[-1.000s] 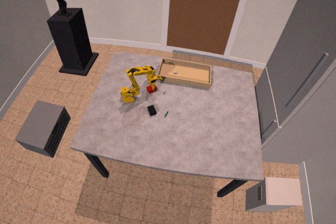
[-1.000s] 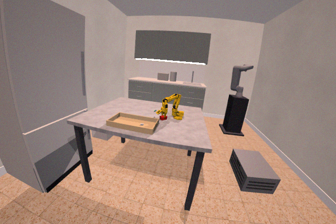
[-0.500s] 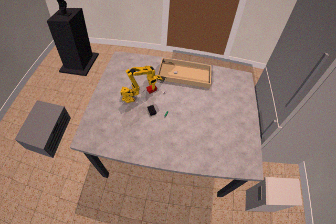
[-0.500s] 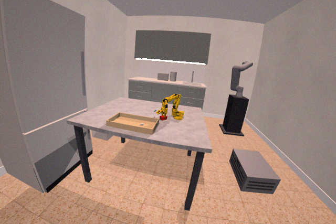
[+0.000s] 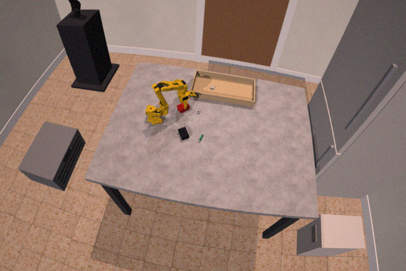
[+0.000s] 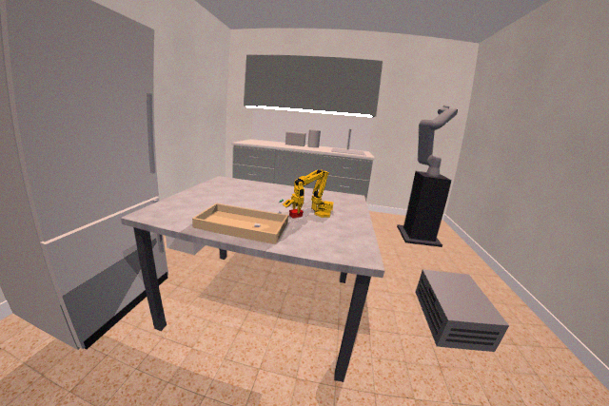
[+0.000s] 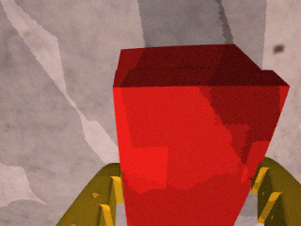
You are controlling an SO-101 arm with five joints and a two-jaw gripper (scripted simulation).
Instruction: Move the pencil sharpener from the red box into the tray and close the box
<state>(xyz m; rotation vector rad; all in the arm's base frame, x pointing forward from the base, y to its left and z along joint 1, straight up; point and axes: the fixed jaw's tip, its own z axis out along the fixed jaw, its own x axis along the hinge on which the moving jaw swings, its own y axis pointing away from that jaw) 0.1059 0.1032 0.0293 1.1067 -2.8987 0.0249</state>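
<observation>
The red box [image 5: 182, 108] [image 6: 295, 215] [image 7: 183, 122] stands on the table with its red lid on. In the wrist view the lid looks level on the base; whether it is fully down is hard to tell. My gripper [image 5: 186, 106] [image 6: 298, 210] [image 7: 188, 185] is shut on the lid, with a finger against each side. A small pale grey block, which looks like the pencil sharpener [image 5: 212, 87] [image 6: 257, 225], lies in the tan tray [image 5: 226, 99] [image 6: 230, 231]. Nothing else shows in the tray. The inside of the box is hidden.
A black box [image 5: 183, 133] and a green, narrow thing [image 5: 200, 138] [image 6: 281, 201] lie on the table. A small white, round thing with a dark middle [image 5: 198, 111] lies between the red box and the tray. The tray's raised walls stand close to the gripper.
</observation>
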